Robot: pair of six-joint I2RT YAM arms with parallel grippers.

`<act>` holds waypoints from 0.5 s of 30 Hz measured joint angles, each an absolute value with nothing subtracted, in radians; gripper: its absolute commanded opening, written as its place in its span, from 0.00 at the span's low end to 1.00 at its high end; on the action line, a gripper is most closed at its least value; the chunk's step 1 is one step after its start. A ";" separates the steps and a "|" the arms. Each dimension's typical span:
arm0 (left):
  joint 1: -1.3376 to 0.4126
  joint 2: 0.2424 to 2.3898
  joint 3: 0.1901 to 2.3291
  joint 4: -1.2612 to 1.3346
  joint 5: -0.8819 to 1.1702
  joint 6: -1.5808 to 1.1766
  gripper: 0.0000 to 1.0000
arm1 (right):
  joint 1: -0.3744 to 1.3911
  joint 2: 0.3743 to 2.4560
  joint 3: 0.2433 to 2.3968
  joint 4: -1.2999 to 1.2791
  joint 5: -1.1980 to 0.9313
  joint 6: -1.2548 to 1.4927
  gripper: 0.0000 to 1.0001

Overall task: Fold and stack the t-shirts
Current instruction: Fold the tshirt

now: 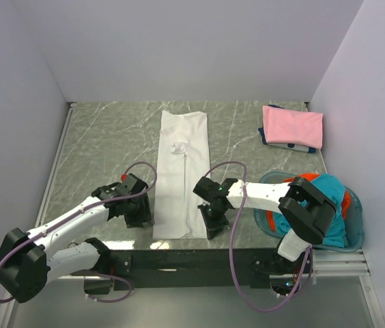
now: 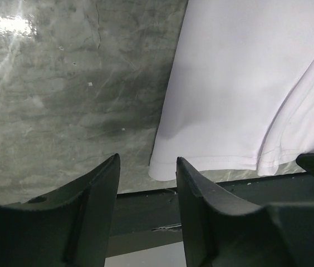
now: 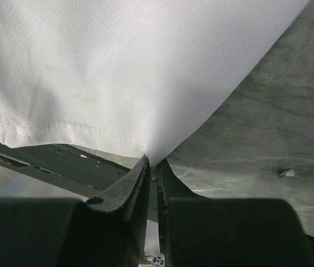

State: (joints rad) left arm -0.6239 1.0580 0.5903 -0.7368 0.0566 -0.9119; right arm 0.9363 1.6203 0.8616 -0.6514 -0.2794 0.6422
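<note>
The white t-shirt (image 1: 182,171) lies on the marble table (image 1: 104,143) as a long narrow strip running straight away from both grippers, with its hem at their end. The right gripper (image 3: 152,167) is pinched tight on the hem corner on its side, and in its wrist view the cloth peaks up out of the closed jaws. The left gripper (image 2: 147,164) stands spread and holds nothing. The other hem corner sits just ahead and inboard of its fingers (image 2: 101,189), and the gap between them looks down on bare table and the dark front rail (image 2: 146,214). To my eye the step in hand is taking both near corners so the strip can be folded away from the arms. To do it well, the left gripper should slide toward its partner until the corner is between its fingers, drop low enough to catch every layer, then close. Both should then lift together and level, so the strip does not skew. Out past the right gripper's outer side, a folded pink shirt (image 1: 293,126) lies far back. Nearer, the teal shirt (image 1: 329,188) and orange-red shirt (image 1: 272,220) sit in the blue basket (image 1: 358,205).
</note>
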 measured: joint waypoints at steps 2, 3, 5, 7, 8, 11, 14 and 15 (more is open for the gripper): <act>-0.626 1.061 0.585 -0.731 0.064 -0.912 0.47 | 0.936 1.620 0.862 -0.651 -0.280 0.641 0.14; -0.627 1.063 0.582 -0.725 0.069 -0.912 0.47 | 0.936 1.620 0.862 -0.651 -0.280 0.641 0.14; -0.632 1.072 0.575 -0.720 0.081 -0.912 0.47 | 0.936 1.620 0.862 -0.651 -0.280 0.641 0.14; -0.636 1.077 0.569 -0.716 0.090 -0.912 0.46 | 0.936 1.620 0.862 -0.651 -0.280 0.641 0.14; -0.637 1.078 0.567 -0.714 0.094 -0.912 0.46 | 0.936 1.620 0.862 -0.651 -0.280 0.641 0.14; -0.641 1.089 0.565 -0.711 0.108 -0.912 0.47 | 0.936 1.620 0.862 -0.651 -0.280 0.642 0.14; -0.648 1.112 0.564 -0.699 0.119 -0.912 0.47 | 0.936 1.620 0.862 -0.651 -0.280 0.642 0.13; -0.651 1.119 0.564 -0.696 0.121 -0.912 0.47 | 0.936 1.620 0.862 -0.651 -0.280 0.642 0.13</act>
State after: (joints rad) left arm -0.6514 1.1194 0.5640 -0.6964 0.1211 -0.9115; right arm 0.9363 1.6199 0.8616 -0.6514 -0.2798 0.6418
